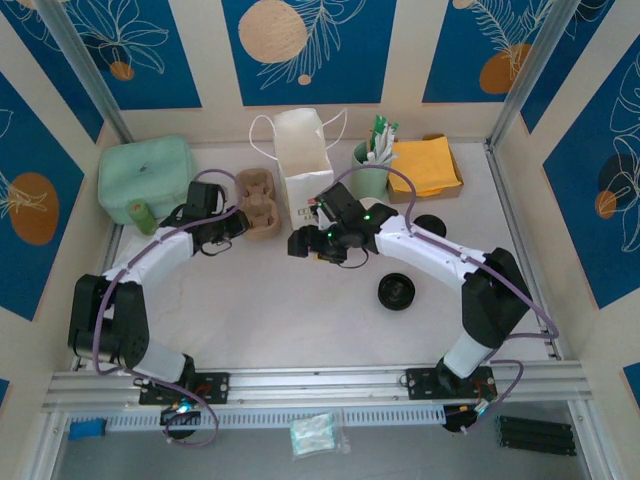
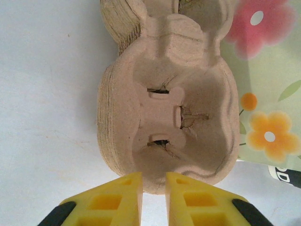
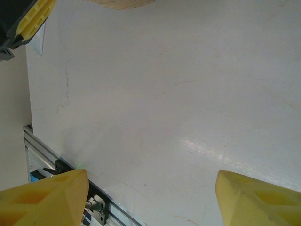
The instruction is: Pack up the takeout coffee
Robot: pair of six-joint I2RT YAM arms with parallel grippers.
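You have two grippers. Left gripper (image 2: 154, 192) nearly closed, thin gap, tips at near edge of one brown tray stack (image 2: 164, 108); cannot tell if it pinches edge. Right gripper (image 3: 150, 200) wide open, holds nothing, over bare table (image 3: 178, 94). You see one white bag (image 1: 303, 150), two black lids (image 1: 397, 291), one green box (image 1: 147, 170), one orange napkin pile (image 1: 425, 165). Where coffee cup is, you cannot tell.

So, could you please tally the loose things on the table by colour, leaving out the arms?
Green: 3 (box, cup, small cylinder)
Black: 2 (near lid, far lid)
White: 2 (paper bag, round thing partly behind right arm)
Brown: 1 (cup tray stack)
Orange: 1 (napkin pile)
Total: 9
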